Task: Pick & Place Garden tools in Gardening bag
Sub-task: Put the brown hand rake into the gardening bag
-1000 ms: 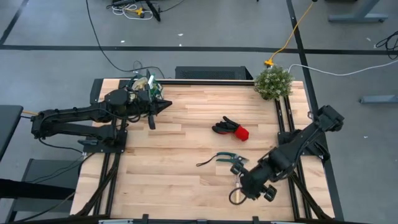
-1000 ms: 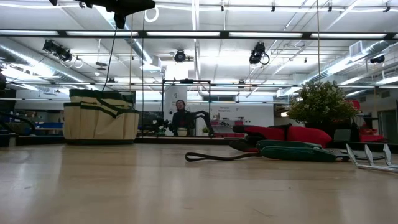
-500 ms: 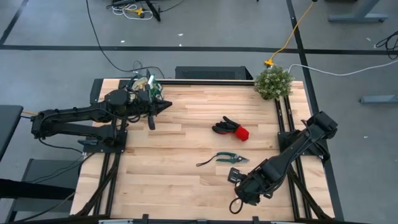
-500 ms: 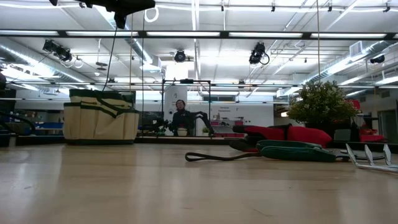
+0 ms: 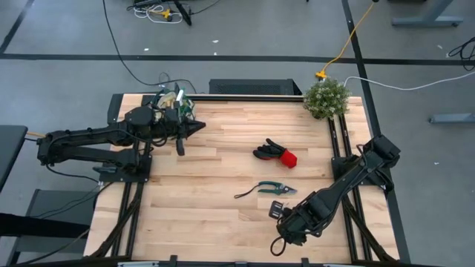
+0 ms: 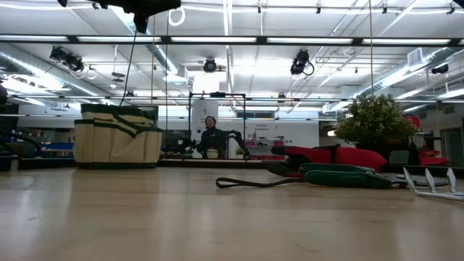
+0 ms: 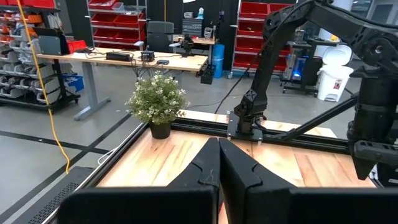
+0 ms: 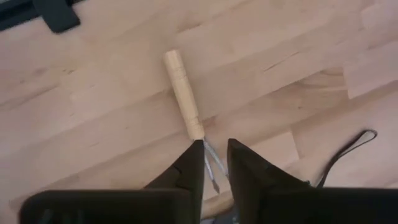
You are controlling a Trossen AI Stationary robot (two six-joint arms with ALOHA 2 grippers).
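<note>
A wooden-handled rake lies flat on the table; its handle (image 8: 183,92) points away from my right gripper (image 8: 214,152), and its tines (image 6: 433,181) point up off the wood. My right gripper (image 5: 288,222) hangs over the rake near the table's near right. Its fingers are a narrow gap apart, well above the metal neck (image 8: 210,163). Green-handled pruning shears (image 5: 271,189) and black-and-red gloves (image 5: 276,153) lie mid-table. The beige bag (image 6: 116,136) stands at the far left, under my shut left gripper (image 5: 199,127).
A bushy green plant (image 5: 326,98) stands at the far right corner. The shears' dark strap (image 5: 243,195) trails toward the table's left. A person (image 6: 212,136) sits in the room beyond the table. Bare wood lies between the bag and the tools.
My right arm has moved a little down toward the table, and the shears now show whole. The rake, shears and gloves have stayed in place.
</note>
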